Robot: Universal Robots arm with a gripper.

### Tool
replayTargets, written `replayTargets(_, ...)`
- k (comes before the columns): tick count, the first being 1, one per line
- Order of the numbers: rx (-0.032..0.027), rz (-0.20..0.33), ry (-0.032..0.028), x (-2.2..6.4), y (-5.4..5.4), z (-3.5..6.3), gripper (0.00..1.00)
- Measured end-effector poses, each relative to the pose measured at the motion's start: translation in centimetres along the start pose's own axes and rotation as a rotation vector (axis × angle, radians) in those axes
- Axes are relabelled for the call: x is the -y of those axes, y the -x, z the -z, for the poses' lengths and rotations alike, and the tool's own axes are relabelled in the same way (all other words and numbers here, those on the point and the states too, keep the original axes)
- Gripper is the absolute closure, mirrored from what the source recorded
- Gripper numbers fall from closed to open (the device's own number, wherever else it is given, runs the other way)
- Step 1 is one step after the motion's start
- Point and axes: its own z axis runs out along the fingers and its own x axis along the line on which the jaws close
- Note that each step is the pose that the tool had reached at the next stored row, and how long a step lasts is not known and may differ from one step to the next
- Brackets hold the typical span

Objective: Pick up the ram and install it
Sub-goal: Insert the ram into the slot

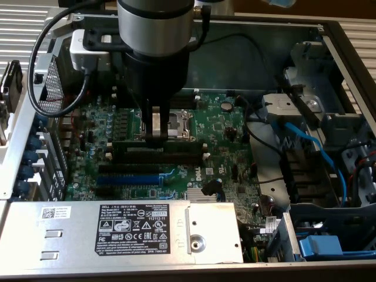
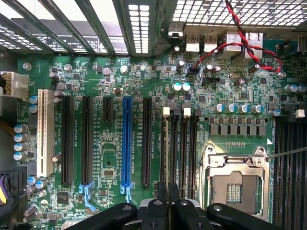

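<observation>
- Motherboard (image 1: 223, 126) lies flat inside an open computer case (image 1: 338, 47), green and crowded with parts.
- Power supply (image 1: 76, 229) with a black label sits along the case's near edge in the exterior view, just beside the board.
- Blue expansion slot (image 1: 134, 177) and its black neighbours run between the power supply and the memory slots. A small heatsink (image 1: 205, 195) stands to the exterior view's right of them.
- CPU socket (image 1: 179, 124), uncovered, sits just behind the memory slots.
- Black cable (image 1: 41, 88) loops off the arm over the case's side at the exterior view's left. A blue cable (image 1: 320, 150) runs through the bay at the exterior view's right.
- Red and black twisted wires (image 2: 240, 45) cross the rear ports in the wrist view.
- Ram (image 1: 182, 144) lies lengthwise along the memory slot nearest the expansion slots, with an empty memory slot (image 1: 176, 157) just beside it.
- Arm (image 1: 155, 41) hangs straight down over the board, wrist vertical.
- Jaws stand nearly together, clamped on the ram's upper edge near its middle.
</observation>
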Motion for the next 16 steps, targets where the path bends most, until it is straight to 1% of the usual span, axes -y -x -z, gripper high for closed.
replayTargets(4, 0.0016, -0.008, -0.0002, 0.00, -0.04, 0.00, 0.88)
replayTargets(9, 0.0063, -0.009, -0.0002, 0.00, -0.30, 0.01, 0.88)
replayTargets(16, 0.0068, -0.009, -0.0002, 0.06, -0.33, 0.01, 0.88)
